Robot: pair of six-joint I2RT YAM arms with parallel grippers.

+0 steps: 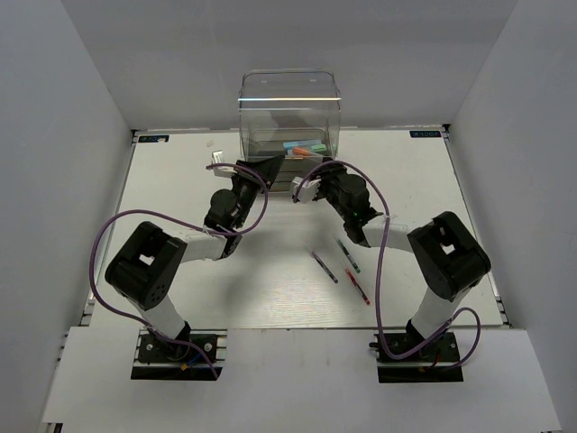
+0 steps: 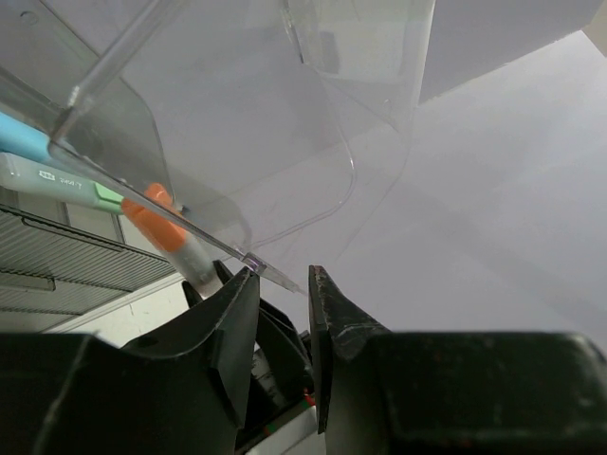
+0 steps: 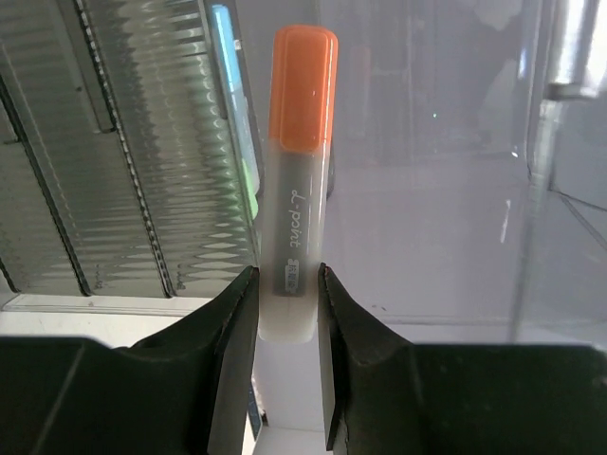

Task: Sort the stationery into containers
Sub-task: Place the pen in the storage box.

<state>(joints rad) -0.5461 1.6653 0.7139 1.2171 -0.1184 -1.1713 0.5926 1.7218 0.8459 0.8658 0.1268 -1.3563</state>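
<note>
the orange-capped marker (image 3: 296, 190) is pinched low on its pale barrel by the right gripper (image 3: 285, 277). it runs straight out between the jaws, cap leading toward the clear organiser (image 1: 288, 113). the organiser stands at the middle of the desk's (image 1: 270, 302) far edge. a light-blue marker (image 2: 24, 142) and a mint-green marker (image 2: 57, 180) already lie side by side in a clear tray on its near side.

the left gripper (image 2: 283, 280) sits at the organiser's near left side. its jaws are only narrowly apart with nothing between them, and the tray's clear lip is just above their tips. i cannot tell whether it touches them.

the step in hand looks like laying the orange marker in with the other stubby ones. to do it well, carry the cap fully past the tray lip, bring the barrel low and parallel to the two markers, and only then part the jaws. the round barrel will likely roll if dropped from height. the left gripper should steady the tray without blocking the opening.

a dark pen (image 1: 324, 266), a green pen (image 1: 349, 255) and a red pen (image 1: 357, 286) wait right of the desk's middle, toward the near edge.
</note>
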